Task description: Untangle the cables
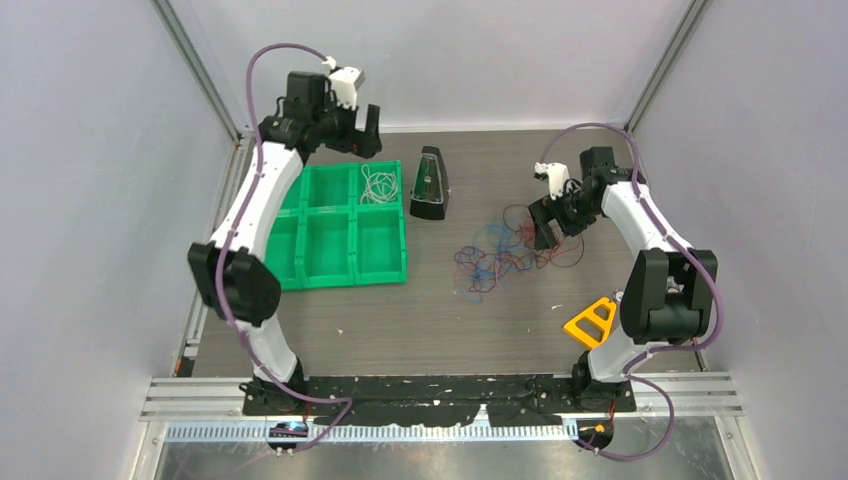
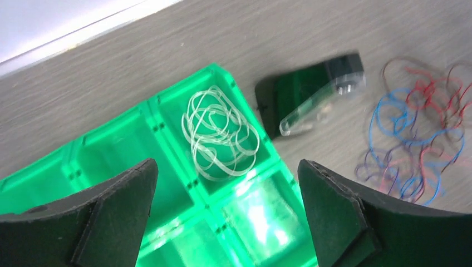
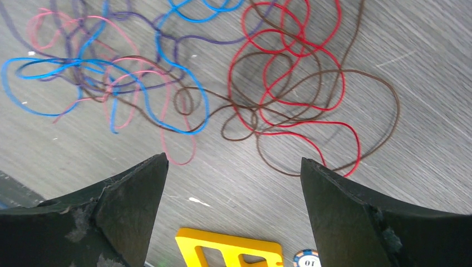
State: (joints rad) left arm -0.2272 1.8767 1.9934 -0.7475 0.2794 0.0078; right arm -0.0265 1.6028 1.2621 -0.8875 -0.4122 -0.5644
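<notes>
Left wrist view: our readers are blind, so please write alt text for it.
A white cable lies coiled in a corner compartment of the green tray, framed by the open left gripper. Beyond the tray sit a black metronome and a tangle of red and blue cables.

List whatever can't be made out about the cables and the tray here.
- Top view: the right gripper covers part of the cable tangle, and the strands are too thin to trace their crossings.
- Right wrist view: the tangle runs off the top and left edges. The yellow piece is cut by the bottom edge.
- Left wrist view: glare washes out one near compartment of the green tray. The black object is blurred.
</notes>
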